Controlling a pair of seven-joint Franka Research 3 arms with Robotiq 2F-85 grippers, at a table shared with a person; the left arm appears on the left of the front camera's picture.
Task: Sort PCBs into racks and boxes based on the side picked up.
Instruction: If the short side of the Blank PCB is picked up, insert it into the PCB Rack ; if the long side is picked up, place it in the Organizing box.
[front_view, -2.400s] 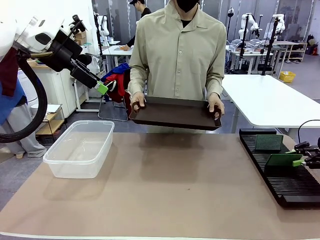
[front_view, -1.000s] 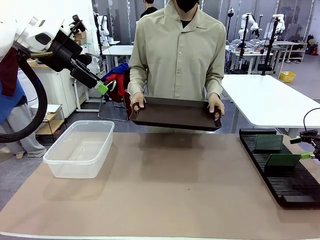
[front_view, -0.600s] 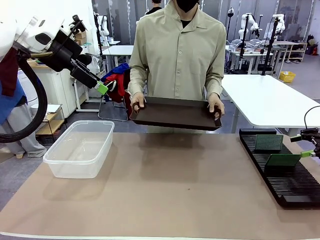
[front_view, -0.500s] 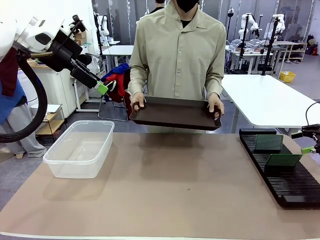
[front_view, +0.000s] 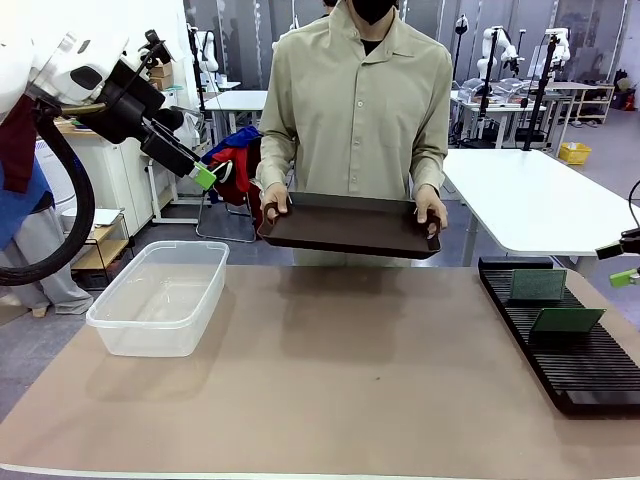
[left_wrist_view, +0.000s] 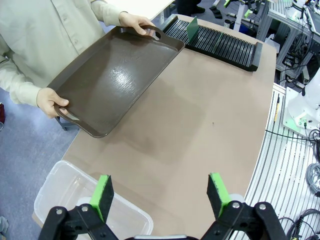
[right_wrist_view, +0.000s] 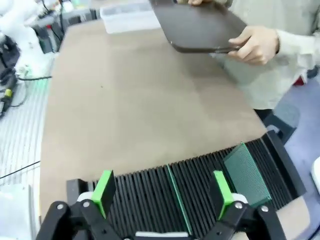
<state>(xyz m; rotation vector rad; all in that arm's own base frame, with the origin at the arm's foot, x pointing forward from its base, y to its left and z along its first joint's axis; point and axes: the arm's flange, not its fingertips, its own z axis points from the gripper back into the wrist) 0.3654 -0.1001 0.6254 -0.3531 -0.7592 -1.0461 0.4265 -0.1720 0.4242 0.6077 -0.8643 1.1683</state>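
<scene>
Two green PCBs stand in the slots of the black rack (front_view: 590, 375) at the table's right: one at the far end (front_view: 538, 285), one leaning nearer (front_view: 566, 320). My right gripper (front_view: 620, 263) hovers open above and to the right of them, holding nothing. From its wrist, the right gripper (right_wrist_view: 162, 192) looks down on the rack (right_wrist_view: 135, 200), with one PCB edge-on (right_wrist_view: 177, 200) and the other PCB (right_wrist_view: 246, 172) beside it. My left gripper (front_view: 213, 171) hangs open high above the clear box (front_view: 160, 295). The wrist view shows the left gripper (left_wrist_view: 161, 192) with its fingers spread wide.
A person at the far side holds a dark brown tray (front_view: 350, 225) level with both hands, above the table's far edge. The tray (left_wrist_view: 117, 75) looks bare in the left wrist view. A white table (front_view: 540, 205) stands behind on the right.
My right gripper has let go of the nearer PCB, then risen and drawn back to the right. The board stays leaning in the rack. The left arm has not moved.
</scene>
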